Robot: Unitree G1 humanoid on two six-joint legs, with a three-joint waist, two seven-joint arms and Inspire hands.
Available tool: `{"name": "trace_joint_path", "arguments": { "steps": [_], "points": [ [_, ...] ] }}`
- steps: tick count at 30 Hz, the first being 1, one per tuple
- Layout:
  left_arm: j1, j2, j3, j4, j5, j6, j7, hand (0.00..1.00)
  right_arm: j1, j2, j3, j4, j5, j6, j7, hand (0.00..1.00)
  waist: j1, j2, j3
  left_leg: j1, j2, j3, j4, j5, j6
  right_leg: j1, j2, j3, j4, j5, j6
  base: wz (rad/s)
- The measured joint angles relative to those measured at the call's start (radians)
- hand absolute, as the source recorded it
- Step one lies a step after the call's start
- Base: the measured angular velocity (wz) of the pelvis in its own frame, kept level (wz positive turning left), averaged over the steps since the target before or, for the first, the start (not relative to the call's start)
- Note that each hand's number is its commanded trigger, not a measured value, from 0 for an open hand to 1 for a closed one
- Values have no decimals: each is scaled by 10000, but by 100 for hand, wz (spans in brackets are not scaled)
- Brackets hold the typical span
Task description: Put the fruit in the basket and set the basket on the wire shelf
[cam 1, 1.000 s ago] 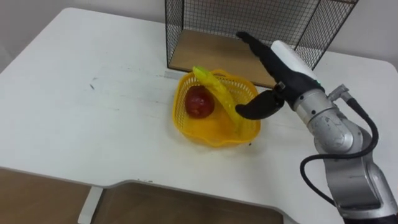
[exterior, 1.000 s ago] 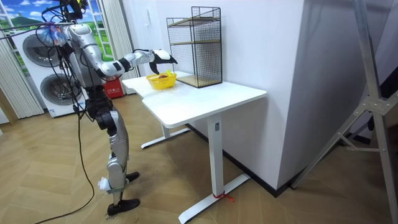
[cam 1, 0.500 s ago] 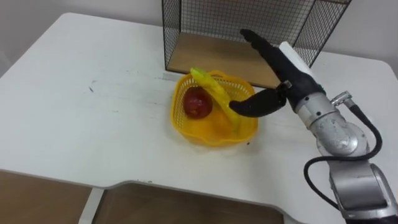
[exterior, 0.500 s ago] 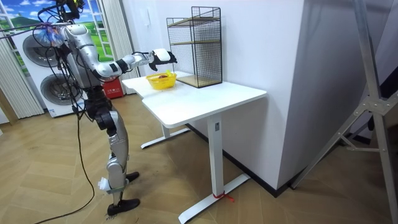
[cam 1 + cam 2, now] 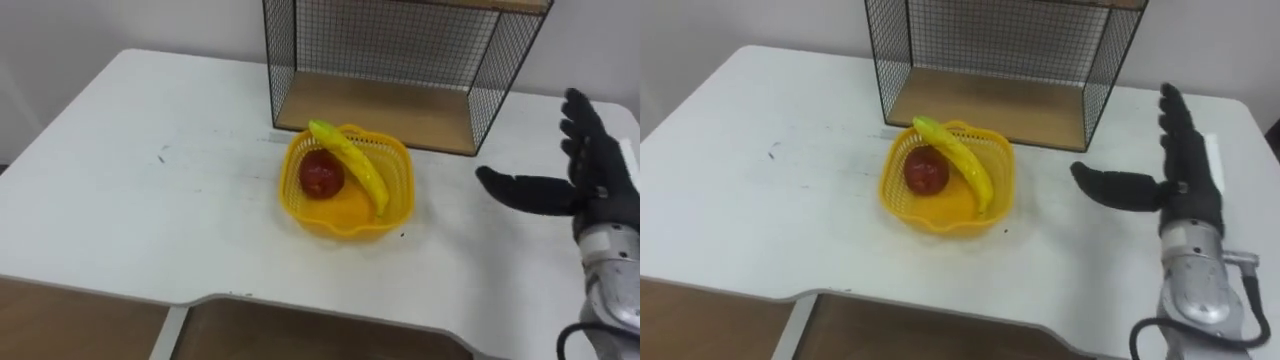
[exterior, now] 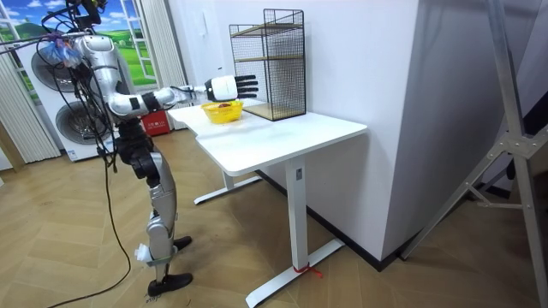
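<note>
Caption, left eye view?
Open right hand right of yellow plastic basket holding banana and red round fruit, before black wire shelf.

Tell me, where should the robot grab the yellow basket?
Probably the right rim of the basket, coming from the right, where the open right hand hovers. That stretch is bare; the banana slants across the middle, with the apple left of it.

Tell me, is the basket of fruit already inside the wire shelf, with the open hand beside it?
No. The left eye view shows the basket of fruit on the table in front of the shelf, not inside. The open hand is beside it.
</note>
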Motion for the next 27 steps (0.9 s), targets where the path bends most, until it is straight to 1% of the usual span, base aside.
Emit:
{"name": "trace_joint_path", "arguments": {
  "steps": [2, 3, 4, 5, 6, 7, 8, 9, 10, 11, 12, 13, 14, 15, 16, 18, 21, 22, 23, 24, 26, 27],
  "points": [
    [119, -193, 169, -1418, 168, -200, 1065, 0, 392, 30, -245, 21, 3, -192, -498, 0, 24, 21, 3, -40, -10, 33, -75, 35, -18, -90, -11, 34, -15, -31, 15, -5],
    [158, -228, 196, -1766, 354, -215, 1319, 0, 465, 37, -323, 21, 2, -240, -604, 0, 47, 20, 3, -72, -18, 66, -93, 55, -19, -149, -21, 75, -23, -58, -2, -13],
    [199, -265, 197, -2341, 885, -242, 1809, 0, 560, 34, -415, 21, 1, -279, -798, 0, 96, -9, -22, -81, -14, 157, -103, 66, -21, -202, -19, 240, -50, -102, -48, -16],
    [326, -266, 226, -2875, 1531, -260, 2321, 0, 703, 44, -418, 21, 15, -306, -1014, 0, 98, -4, -43, -40, -12, 186, -96, 69, -23, -194, -14, 246, -70, -102, -49, -13],
    [347, -266, 263, -3211, 1830, -261, 2551, 0, 822, 57, -419, 21, 15, -348, -1100, 0, 109, 17, -54, -38, -13, 186, -95, 70, -25, -192, -12, 245, -109, -102, -49, -3],
    [356, -264, 354, -3809, 2311, -276, 2901, 0, 971, 93, -408, 29, 17, -374, -1170, 0, 120, 9, -79, -36, -17, 175, -97, 73, -30, -159, -4, 234, -147, -101, -50, 0],
    [358, -263, 400, -4425, 2860, -279, 3204, 0, 997, 110, -408, 136, 10, -438, -1232, 0, 111, 12, -80, -39, -13, 171, -70, 74, -32, -153, -1, 233, -143, -99, -52, 0],
    [359, -262, 400, -4739, 3183, -282, 3321, 0, 1000, 107, -420, 238, 10, -495, -1261, 0, 97, 8, -82, -40, -14, 170, -67, 74, -32, -151, -1, 233, -138, -99, -51, 0],
    [375, -244, 399, -5335, 3642, -293, 3514, 0, 1059, 107, -436, 299, 96, -503, -1332, 0, 105, -24, -97, -37, -17, 170, -71, 73, -32, -144, -3, 231, -120, -97, -50, 0],
    [409, -187, 396, -5832, 4024, -306, 3695, 0, 1072, 108, -435, 311, 293, -507, -1368, 0, 96, 6, -80, -37, -16, 172, -74, 71, -31, -144, -2, 227, -115, -95, -49, 0],
    [401, -155, 396, -6042, 4213, -310, 3762, 0, 1072, 108, -435, 320, 400, -524, -1396, 0, 87, 2, -82, -37, -16, 171, -85, 71, -32, -146, 0, 230, -112, -95, -48, 0],
    [383, -138, 367, -6475, 4629, -313, 3865, 0, 1073, 110, -430, 323, 496, -556, -1466, 0, 58, 38, -71, -49, -22, 133, -82, 70, -33, -139, 4, 194, -117, -90, -45, 9],
    [337, -135, 297, -6949, 5020, -317, 3908, 0, 1072, 109, -431, 322, 509, -591, -1506, 0, 38, 51, -63, -78, -28, 77, -73, 70, -34, -140, 4, 125, -112, -88, -43, 10],
    [299, -125, 253, -7161, 5200, -335, 3906, 0, 1071, 110, -431, 322, 540, -613, -1514, 0, 46, 59, -58, -88, -28, 62, -75, 70, -34, -142, 6, 107, -111, -88, -43, 11],
    [241, -110, 177, -7456, 5428, -427, 3871, 0, 1070, 110, -417, 322, 546, -676, -1500, 0, 48, 97, -42, -98, -29, 32, -81, 70, -36, -141, 11, 79, -113, -88, -43, 5],
    [237, -112, 152, -8060, 5520, -498, 3633, 0, 1068, 110, -403, 319, 543, -865, -1442, 0, 49, 131, -23, -92, -29, 28, -91, 68, -39, -130, 17, 79, -117, -87, -44, 2],
    [225, -114, -2, -8557, 5520, -517, 3228, 0, 1068, 126, -407, 315, 595, -932, -1315, 0, -21, 192, 41, -44, -34, 18, -109, 68, -39, -64, 16, 57, -138, -73, -30, 3],
    [220, -113, -200, -8736, 5520, -525, 2886, 0, 1067, 136, -405, 315, 692, -944, -1194, 0, -62, 213, 66, -15, -58, -46, -107, 68, -39, 11, 9, -15, -164, -72, -27, 10],
    [204, -112, -403, -8806, 5520, -555, 2468, 0, 1030, 141, -407, 316, 795, -960, -1005, 0, -80, 205, 71, 1, -62, -57, -114, 68, -39, 25, 7, -18, -155, -72, -27, 9],
    [163, -112, -475, -8806, 5489, -575, 2248, 0, 1001, 145, -405, 316, 833, -1001, -913, 0, -82, 242, 65, 2, -62, -59, -113, 68, -39, 37, 9, -21, -158, -72, -27, 0],
    [-107, -89, -1001, -8802, 4932, -692, 1574, 0, 844, 143, -374, 405, 1373, -1276, -664, 0, -95, 272, 132, -13, -61, -65, -81, 71, -39, 35, 10, -16, -160, -72, -28, 0],
    [-149, -87, -1197, -8800, 4800, -713, 1414, 0, 794, 144, -320, 448, 1475, -1327, -603, 0, -108, 279, 144, -23, -62, -66, -72, 71, -38, 26, 10, -7, -159, -72, -28, 0]
  ]
}}
